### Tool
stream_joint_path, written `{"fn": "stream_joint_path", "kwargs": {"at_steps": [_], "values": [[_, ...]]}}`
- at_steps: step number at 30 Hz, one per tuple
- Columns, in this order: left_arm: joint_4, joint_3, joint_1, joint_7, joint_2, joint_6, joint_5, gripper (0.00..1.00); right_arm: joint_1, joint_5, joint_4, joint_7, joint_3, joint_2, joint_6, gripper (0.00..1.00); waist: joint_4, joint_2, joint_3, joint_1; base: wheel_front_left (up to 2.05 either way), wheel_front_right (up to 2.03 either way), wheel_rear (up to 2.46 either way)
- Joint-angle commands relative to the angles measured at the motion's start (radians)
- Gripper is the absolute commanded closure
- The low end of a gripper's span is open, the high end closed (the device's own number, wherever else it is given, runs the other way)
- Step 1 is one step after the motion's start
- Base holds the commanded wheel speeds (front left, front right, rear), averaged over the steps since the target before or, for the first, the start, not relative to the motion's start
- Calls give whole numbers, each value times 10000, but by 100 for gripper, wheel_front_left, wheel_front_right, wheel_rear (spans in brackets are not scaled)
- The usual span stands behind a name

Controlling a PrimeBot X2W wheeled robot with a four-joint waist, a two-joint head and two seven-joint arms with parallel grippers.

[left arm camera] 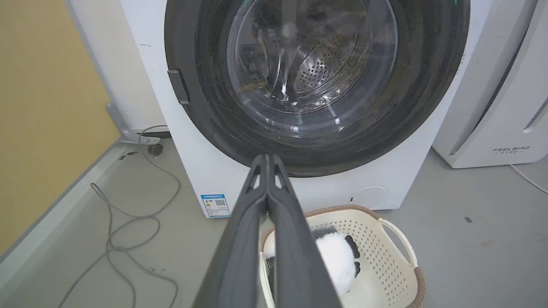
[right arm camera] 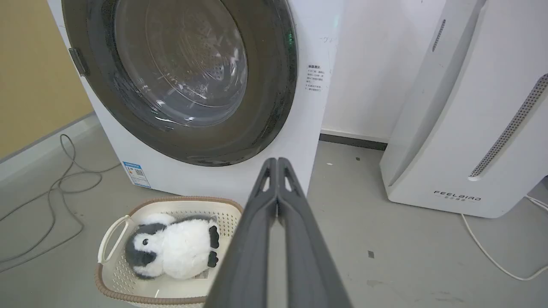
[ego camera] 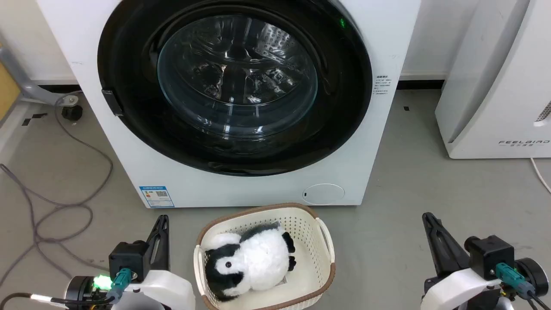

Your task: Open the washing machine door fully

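Black gloss looks slick; we'd pull the stiff washing machine door [ego camera: 234, 86] by its right side; left gripper [ego camera: 162, 220], right gripper [ego camera: 428, 218] closed, empty.

The left gripper [left arm camera: 267, 158] has its two dark fingers pressed together, pointing at the lower rim of the door [left arm camera: 312, 64], which seems shut flush against the washing machine [left arm camera: 147, 55]. Behind the fingers, a cream basket [left arm camera: 402, 244] on the floor [left arm camera: 471, 256] holds a fluffy white toy [left arm camera: 336, 261].
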Motion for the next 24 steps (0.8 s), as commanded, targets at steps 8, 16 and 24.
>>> {"fn": "stream_joint_path", "kwargs": {"at_steps": [8,16,24], "values": [[-43,-11,-150,5,1,-55,30,100,-136,-76,20,7,-7,7,8,100,1,0,0,0,0,0,0],[-43,-11,-150,5,1,-55,30,100,-136,-76,20,7,-7,7,8,100,1,0,0,0,0,0,0],[8,-2,6,0,0,5,-1,0,5,9,-2,-4,-4,0,0,0,0,0,0,0,0,0,0]]}}
